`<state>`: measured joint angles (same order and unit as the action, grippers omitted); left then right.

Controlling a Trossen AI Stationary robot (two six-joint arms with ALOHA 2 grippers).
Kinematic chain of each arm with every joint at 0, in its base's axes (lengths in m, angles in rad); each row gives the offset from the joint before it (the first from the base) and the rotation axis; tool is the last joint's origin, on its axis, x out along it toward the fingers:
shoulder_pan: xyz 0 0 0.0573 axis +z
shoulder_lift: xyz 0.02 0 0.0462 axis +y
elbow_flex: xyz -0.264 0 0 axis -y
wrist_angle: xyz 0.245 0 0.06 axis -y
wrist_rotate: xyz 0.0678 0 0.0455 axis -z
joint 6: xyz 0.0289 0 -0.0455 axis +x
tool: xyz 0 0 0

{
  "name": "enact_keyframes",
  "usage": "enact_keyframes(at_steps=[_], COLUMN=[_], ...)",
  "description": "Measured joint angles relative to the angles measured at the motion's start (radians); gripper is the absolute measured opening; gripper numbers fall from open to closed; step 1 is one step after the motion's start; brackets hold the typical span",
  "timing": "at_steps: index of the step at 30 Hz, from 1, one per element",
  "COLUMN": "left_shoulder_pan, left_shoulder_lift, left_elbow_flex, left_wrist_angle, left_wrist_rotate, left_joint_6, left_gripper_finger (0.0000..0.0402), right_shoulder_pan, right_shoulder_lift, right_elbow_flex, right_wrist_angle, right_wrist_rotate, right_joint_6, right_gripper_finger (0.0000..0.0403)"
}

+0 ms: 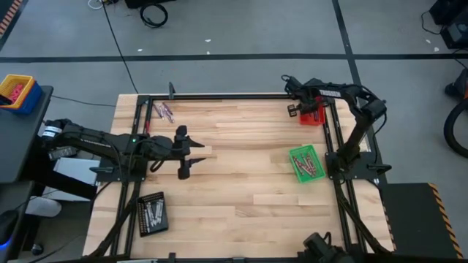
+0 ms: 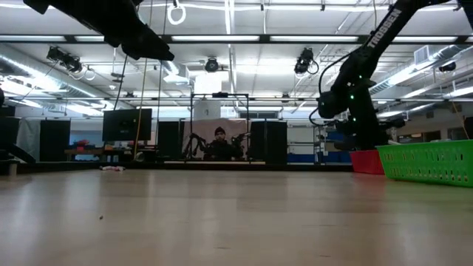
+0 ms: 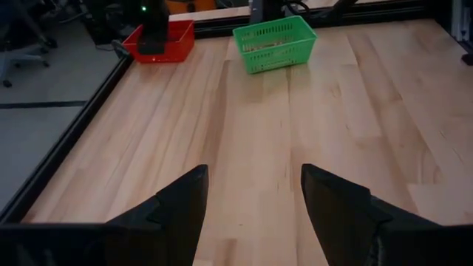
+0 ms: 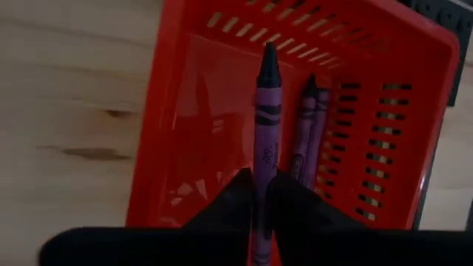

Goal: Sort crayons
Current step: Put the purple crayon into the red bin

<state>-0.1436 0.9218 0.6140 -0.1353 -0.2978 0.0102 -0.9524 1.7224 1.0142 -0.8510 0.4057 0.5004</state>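
**Purple crayon pinched over the red tray**

Dark fingers of the right hand (image 4: 262, 193) sit closest to the lens, nearly closed on a purple crayon (image 4: 267, 140) whose dark tip points straight ahead of them. Black markings circle its paper wrapper, but no word can be read. Directly beneath and ahead of this hand lies the red tray (image 4: 177, 111), and two more purple crayons (image 4: 309, 133) rest on the tray floor just beside the held one.

From the low view, the white letters "TROSSEN" run along the right arm (image 2: 386, 28), the only legible writing.

The left hand (image 3: 251, 199) hangs above bare worktop (image 1: 241, 153) with its fingers spread wide and nothing between them. Far ahead of it stands the green tray (image 3: 275, 41), holding reddish-brown crayons (image 1: 303, 164). Off to one side of the left hand, near the worktop's edge, a few loose crayons (image 1: 164, 111) lie together; behind it sits a black tray (image 1: 152, 213).
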Motion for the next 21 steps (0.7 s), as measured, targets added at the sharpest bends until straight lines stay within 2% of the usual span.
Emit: enact_keyframes(at_steps=[5,10,13,15,17,21], left_shoulder_pan=[0.002,0.081,0.214,0.341,0.479,0.747], left_shoulder_lift=[0.000,0.002,0.041,0.089,0.154,0.292], left_elbow_flex=[0.000,0.000,0.001,0.001,0.001,0.001], left_wrist_angle=[-0.012,-0.035,-0.070,-0.069,-0.069,-0.054], left_wrist_rotate=[-0.062,-0.168,-0.248,-0.251,-0.201,-0.099], left_joint_6=[-0.051,-0.227,-0.370,-0.442,-0.508,-0.529], left_gripper_finger=[0.0231,0.0231,0.0224,0.0215,0.0204,0.0185], right_shoulder_pan=[0.003,0.117,0.248,0.354,0.464,0.663], right_shoulder_lift=[-0.028,-0.240,-0.388,-0.470,-0.539,-0.621], right_elbow_flex=[0.029,0.050,0.050,0.035,0.004,-0.099], right_wrist_angle=[-0.007,0.045,0.144,0.264,0.405,0.707], right_wrist_rotate=[0.037,0.164,0.168,0.151,0.128,0.123], right_joint_6=[-0.096,-0.157,-0.163,-0.193,-0.239,-0.279], right_gripper_finger=[0.0117,0.0171,0.0185,0.0187,0.0188,0.0189])
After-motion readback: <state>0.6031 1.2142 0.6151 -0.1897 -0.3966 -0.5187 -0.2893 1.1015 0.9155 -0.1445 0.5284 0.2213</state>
